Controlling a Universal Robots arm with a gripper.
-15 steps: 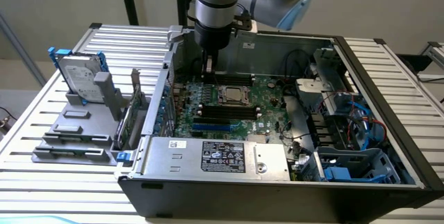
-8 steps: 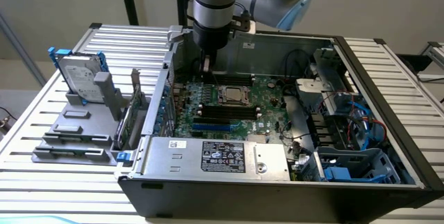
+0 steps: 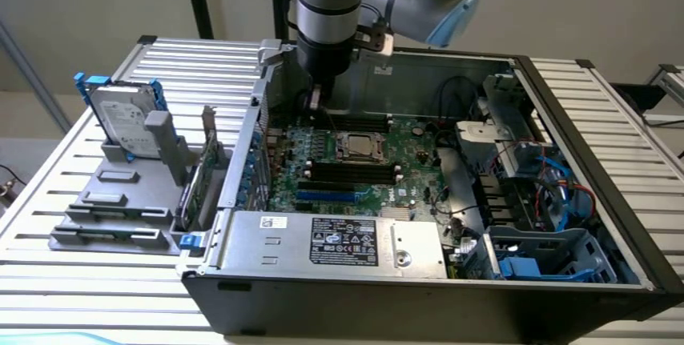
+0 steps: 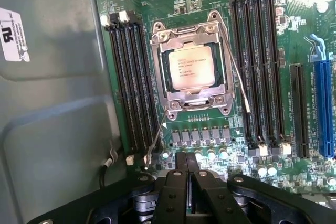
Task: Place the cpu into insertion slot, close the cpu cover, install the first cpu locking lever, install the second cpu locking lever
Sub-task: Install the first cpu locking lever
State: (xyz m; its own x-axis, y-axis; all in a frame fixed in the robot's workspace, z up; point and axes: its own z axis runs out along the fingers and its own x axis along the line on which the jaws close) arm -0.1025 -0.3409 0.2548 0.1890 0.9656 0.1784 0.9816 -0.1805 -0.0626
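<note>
The cpu [image 4: 191,66] lies silver face up in the insertion slot [image 4: 170,85] on the green board, and it also appears in the exterior view as the cpu [image 3: 360,146]. The cpu cover [image 4: 157,72] lies flat around the chip as a silver frame. One thin locking lever [image 4: 234,69] stands free along one side of the socket. A second lever [image 4: 157,137] slants away from the opposite corner. My gripper [image 4: 187,163] hovers above the board beside the socket, shut and holding nothing. In the exterior view my gripper [image 3: 317,101] hangs inside the case to the left of the socket.
Long black memory slots [image 4: 131,82] flank the socket on both sides, and a blue card slot [image 4: 323,108] lies beyond. The case wall [image 4: 47,103] is close by. Outside the case a hard drive [image 3: 123,121] stands on a grey rack. A power supply [image 3: 331,241] sits at the front.
</note>
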